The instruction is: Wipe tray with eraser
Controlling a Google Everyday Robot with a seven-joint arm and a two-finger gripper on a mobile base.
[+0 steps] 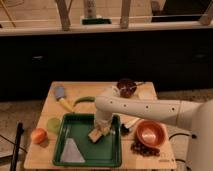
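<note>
A large green tray (pixel 80 131) lies at the front of the wooden table. On its floor, right of centre, rests the tan eraser (pixel 96 134) with its darker face showing. My gripper (pixel 101 127) points down from the white arm and is shut on the eraser's top, holding it against the tray. A pale triangular sheet (pixel 72 151) lies in the tray's front left corner. The arm reaches in from the right and hides the tray's back right rim.
An orange bowl (pixel 150 133) and dark grapes (pixel 145 148) sit right of the tray. Behind it are a blue-headed brush (pixel 61 95), a green vegetable (pixel 84 100) and a dark bowl (pixel 126 87). An orange fruit (pixel 38 135) and a green round item (pixel 53 124) lie to its left.
</note>
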